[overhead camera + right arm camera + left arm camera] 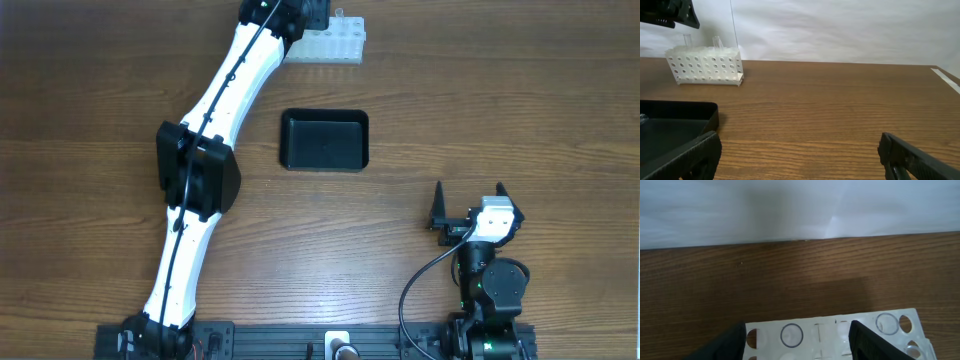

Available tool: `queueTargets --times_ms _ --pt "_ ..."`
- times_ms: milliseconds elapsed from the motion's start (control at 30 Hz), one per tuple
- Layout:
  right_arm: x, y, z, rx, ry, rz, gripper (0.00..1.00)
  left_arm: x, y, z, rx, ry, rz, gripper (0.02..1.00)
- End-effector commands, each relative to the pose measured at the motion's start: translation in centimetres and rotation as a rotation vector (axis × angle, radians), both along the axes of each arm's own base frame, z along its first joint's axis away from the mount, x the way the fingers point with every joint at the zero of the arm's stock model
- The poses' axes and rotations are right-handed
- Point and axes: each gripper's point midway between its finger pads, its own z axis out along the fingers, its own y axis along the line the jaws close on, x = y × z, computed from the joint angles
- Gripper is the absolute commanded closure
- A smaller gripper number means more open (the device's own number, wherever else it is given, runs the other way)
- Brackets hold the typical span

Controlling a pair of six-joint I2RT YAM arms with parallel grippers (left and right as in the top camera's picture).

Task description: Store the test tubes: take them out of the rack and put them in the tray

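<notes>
A white perforated test tube rack (330, 45) stands at the table's far edge. Two clear tubes (687, 40) (717, 42) stick up from it. My left gripper (800, 345) hangs open just above the rack (840, 335), its fingers (735, 342) on either side of one tube's round mouth (791, 335); a second mouth (886, 323) lies off to one side. The black tray (325, 140) lies mid-table in front of the rack. My right gripper (470, 205) is open low over the table at the near right, well away from the tray (675, 125) and the rack (705, 65).
A white wall (790, 210) rises right behind the table's far edge. The left arm's white links (215, 120) slant across the table's left half. Bare wood (520, 100) stretches right of the tray and the rack.
</notes>
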Motion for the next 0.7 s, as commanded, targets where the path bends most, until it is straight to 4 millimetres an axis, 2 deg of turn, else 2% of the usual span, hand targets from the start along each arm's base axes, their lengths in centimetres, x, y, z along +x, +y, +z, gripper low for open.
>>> queueTargets --times_ms 33,367,700 --pt "0.0 -0.1 -0.1 0.004 0.000 0.000 0.009 0.5 0.3 -1.2 0.028 0.008 -0.005 0.371" --pt "0.0 -0.1 -0.1 0.003 0.000 0.000 0.007 0.5 0.3 -2.6 0.037 0.029 -0.005 0.375" --pt "0.0 -0.1 -0.1 0.003 0.000 0.000 0.012 0.7 0.8 -2.8 0.037 0.032 0.002 0.400"
